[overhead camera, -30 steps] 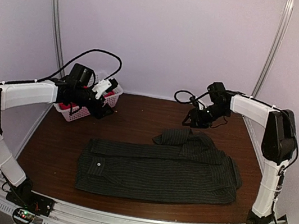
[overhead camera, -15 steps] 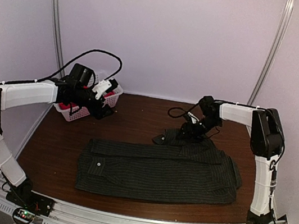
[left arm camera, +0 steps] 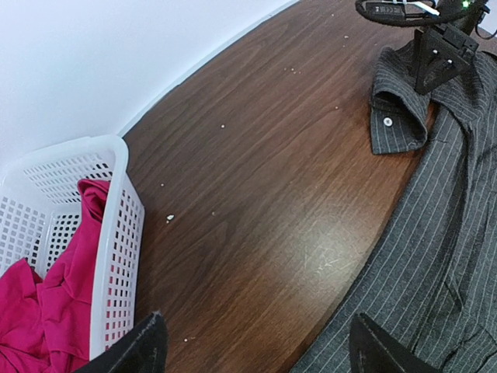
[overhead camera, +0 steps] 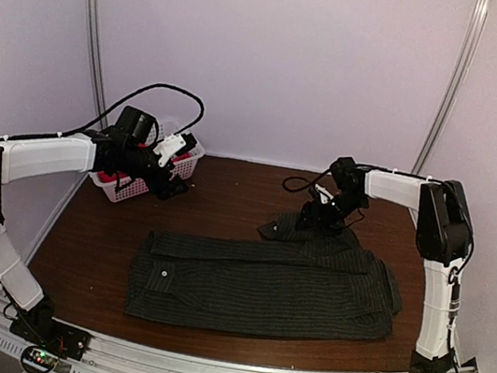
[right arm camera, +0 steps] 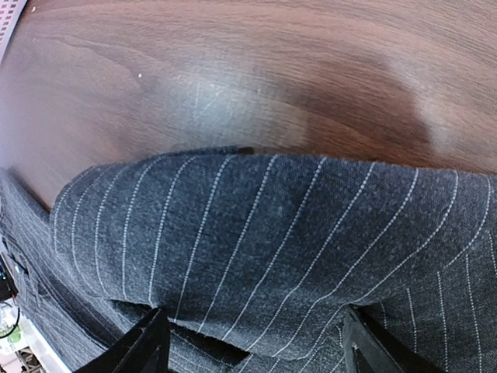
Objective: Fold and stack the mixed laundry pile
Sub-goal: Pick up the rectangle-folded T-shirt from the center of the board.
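**A:** Right wrist view showed the right gripper (right arm camera: 256, 350) spread above the cuff of the pinstriped shirt (overhead camera: 261, 283), well right of the basket (left arm camera: 116, 233). Risk?

**B:** That cuff could flop back open (nothing pinned it). The left gripper (left arm camera: 252, 350), spread and empty beside the basket, might snag the lattice when reaching for the pink T-shirt (left arm camera: 54, 303) inside.

Pinstriped shirt (overhead camera: 262, 279): dark charcoal, thin pale stripes, collared, button-front. Lies flat on the table (overhead camera: 229, 188), centre to right, folded into a long band running left-right. One white button shows near its left end. Cuff (left arm camera: 396, 116) sticks out from the far edge, folded over, small white button on it; fabric there is humped rather than flat.

T-shirt (left arm camera: 46, 303): plain bright red-pink, crumpled, unfolded, inside the white lattice basket (left arm camera: 116, 256) at the far left, one fold riding up its wall. Well apart from the shirt.
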